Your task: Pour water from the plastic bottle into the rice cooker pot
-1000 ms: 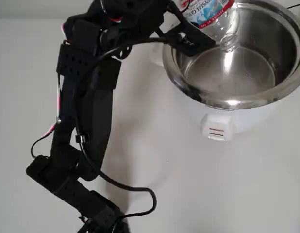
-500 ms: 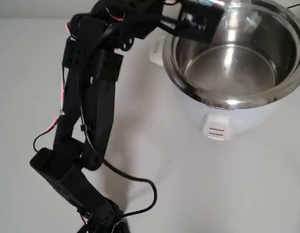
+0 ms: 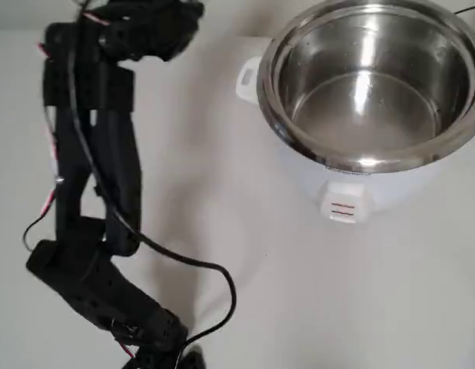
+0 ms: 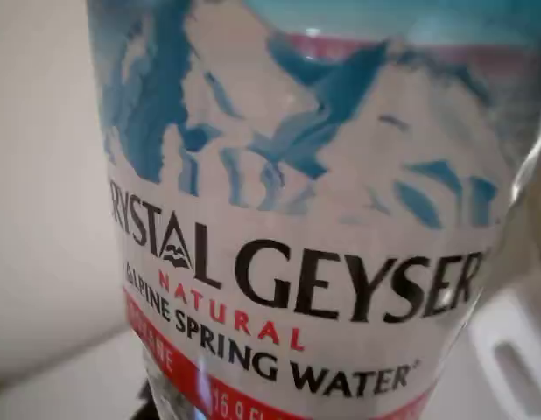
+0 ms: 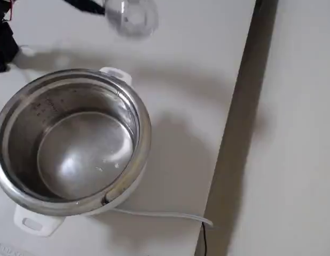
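On the white table [image 3: 376, 292], upper right in the overhead view, the rice cooker pot [image 3: 368, 81] is sitting in its white cooker body [image 3: 341, 192] — shiny steel, a thin film of water [image 5: 103, 162] glinting on its floor. The black arm [image 3: 91, 169] is reaching up the left side of that view, well apart from the pot. The plastic bottle [image 4: 297, 219] is pressing close to the wrist camera, label reading "Crystal Geyser"; in the fixed view it is appearing blurred at the top edge, beyond the cooker. The bottle is being held.
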Motion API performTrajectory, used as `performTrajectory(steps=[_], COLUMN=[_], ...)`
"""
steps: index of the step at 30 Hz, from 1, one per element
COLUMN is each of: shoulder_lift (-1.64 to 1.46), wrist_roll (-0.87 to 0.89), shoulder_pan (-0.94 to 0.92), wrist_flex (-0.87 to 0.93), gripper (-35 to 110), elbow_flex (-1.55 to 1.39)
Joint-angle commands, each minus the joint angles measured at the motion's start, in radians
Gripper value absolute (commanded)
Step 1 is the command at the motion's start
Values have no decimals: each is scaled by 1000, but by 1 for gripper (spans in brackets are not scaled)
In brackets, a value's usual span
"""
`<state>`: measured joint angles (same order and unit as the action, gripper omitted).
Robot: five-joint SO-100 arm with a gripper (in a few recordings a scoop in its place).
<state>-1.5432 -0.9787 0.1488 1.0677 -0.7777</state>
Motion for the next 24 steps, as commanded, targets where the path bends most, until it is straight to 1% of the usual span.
performTrajectory(steps=[1, 5, 7, 9, 11, 13, 15, 17, 20, 22, 24], shoulder_lift=[-167, -229, -313, -462, -600, -718, -821, -874, -847, -752, -592], wrist_roll=[-201, -316, -374, -439, -472, -474, -477, -474, -465, -453, -442], shoulder_pan=[60, 83, 83, 84, 92, 98, 103, 103, 104, 106, 100], wrist_flex=[-14, -48, -153, -367, -523, -658, -845, -992, -1256, -1410, -1603], gripper=[11, 11, 11, 11, 11, 11, 11, 11, 11, 11, 11], elbow_flex=[64, 31, -118, -417, -692, -951, -1235, -1463, -1726, -1818, -1853])
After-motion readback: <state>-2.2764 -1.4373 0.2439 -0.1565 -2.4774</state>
